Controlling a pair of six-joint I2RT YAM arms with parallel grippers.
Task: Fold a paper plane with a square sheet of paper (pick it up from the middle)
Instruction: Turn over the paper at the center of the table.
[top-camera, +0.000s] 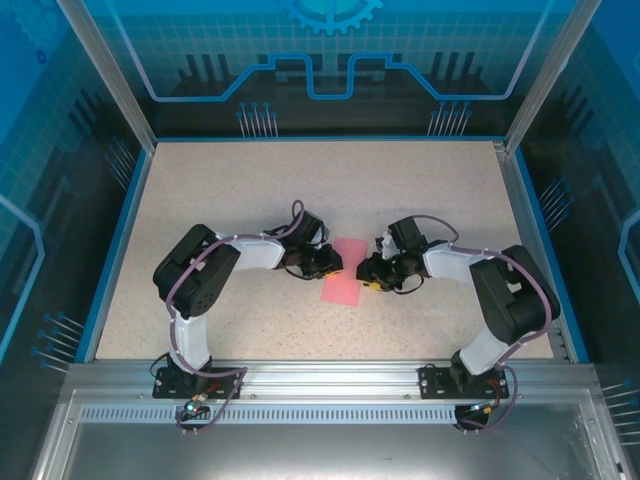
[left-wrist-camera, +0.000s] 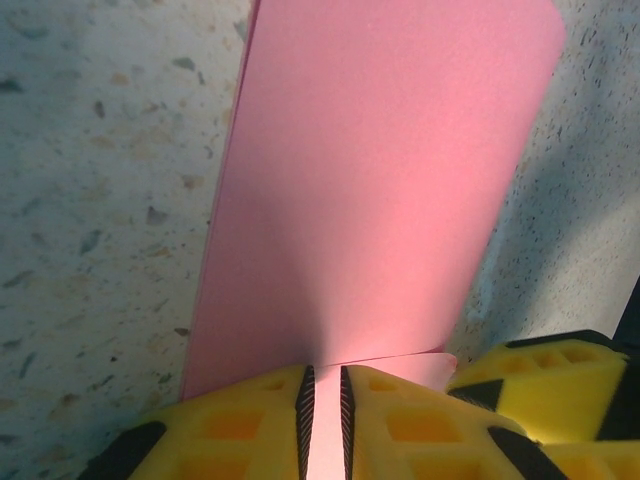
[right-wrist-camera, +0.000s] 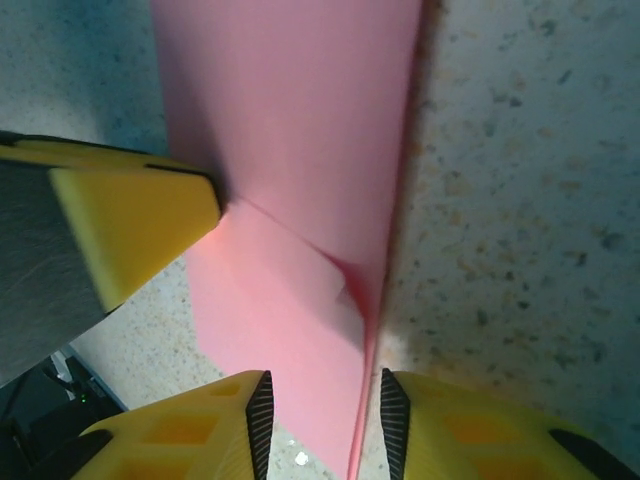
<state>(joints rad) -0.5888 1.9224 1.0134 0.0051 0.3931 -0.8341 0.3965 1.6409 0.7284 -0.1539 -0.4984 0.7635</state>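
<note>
The square sheet of paper is pink and lies folded double on the table between the two arms. My left gripper is at its left edge. In the left wrist view the sheet stretches away from my left gripper, whose jaws are nearly closed with the paper lying beneath them. My right gripper is at the sheet's right side. In the right wrist view my right gripper is open, and the folded edge of the paper runs between the jaws untouched. A small flap is curled up there.
The speckled table is bare around the sheet, bounded by a blue rim. A yellow finger of the left gripper presses on the paper's far side, and a yellow finger of the right gripper sits close by.
</note>
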